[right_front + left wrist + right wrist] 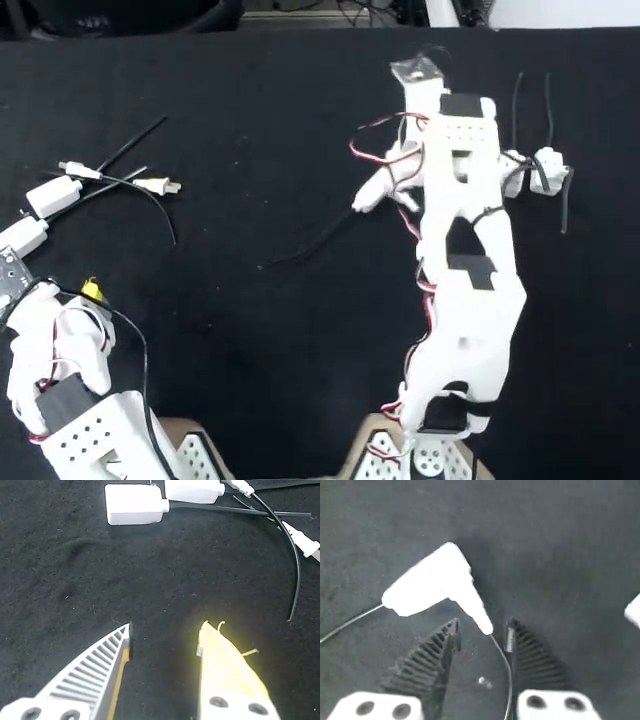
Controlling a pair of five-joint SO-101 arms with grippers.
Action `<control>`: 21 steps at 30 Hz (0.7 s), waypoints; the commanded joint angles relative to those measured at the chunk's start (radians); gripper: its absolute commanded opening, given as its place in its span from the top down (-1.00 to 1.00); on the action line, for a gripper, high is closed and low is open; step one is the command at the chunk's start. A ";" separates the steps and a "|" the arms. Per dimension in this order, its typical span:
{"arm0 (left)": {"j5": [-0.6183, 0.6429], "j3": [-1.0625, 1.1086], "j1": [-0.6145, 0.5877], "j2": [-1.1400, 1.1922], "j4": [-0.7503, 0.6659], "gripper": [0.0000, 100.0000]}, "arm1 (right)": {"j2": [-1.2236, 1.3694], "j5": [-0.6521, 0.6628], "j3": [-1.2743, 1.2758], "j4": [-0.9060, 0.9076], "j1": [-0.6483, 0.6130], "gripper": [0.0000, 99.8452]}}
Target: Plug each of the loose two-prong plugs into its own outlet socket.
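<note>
Grasp step: I should close on the wider body of the white plastic two-prong plug [427, 585], not its tapered neck, or it may pivot. It lies on the black desk [250, 330], 1 o'clock of centre. My right claw [482, 627] straddles the neck, open, empty. My left claw [165, 627], 8 o'clock, gapes empty.

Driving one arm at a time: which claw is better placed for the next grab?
Probably right: its open claw straddles the tail of a white connector. The left claw hangs open over cloth, apart from the sockets and plugs.
</note>
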 commanded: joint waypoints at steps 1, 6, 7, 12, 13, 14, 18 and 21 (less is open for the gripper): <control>0.003 -0.053 0.001 -0.011 -0.002 0.55 | -0.012 0.244 -0.065 0.002 -0.069 0.69; 0.002 -0.053 -0.001 -0.011 -0.002 0.55 | -0.018 0.594 -0.061 0.100 -0.089 0.69; 0.002 -0.053 -0.001 -0.011 -0.002 0.55 | -0.018 0.641 -0.068 0.138 -0.091 0.69; 0.000 -0.053 -0.001 -0.011 -0.003 0.55 | 0.001 0.801 -0.045 0.135 -0.098 0.69; 0.000 -0.053 -0.001 -0.011 -0.003 0.55 | 0.002 0.830 -0.044 0.094 -0.094 0.70; 0.000 -0.053 -0.001 -0.011 -0.003 0.55 | 0.004 0.861 -0.039 0.048 -0.084 0.70; 0.000 -0.053 -0.001 -0.011 -0.003 0.55 | 0.004 0.925 -0.041 -0.063 -0.075 0.70; 0.000 -0.053 -0.001 -0.011 -0.003 0.55 | 0.010 0.942 -0.031 -0.083 -0.089 0.70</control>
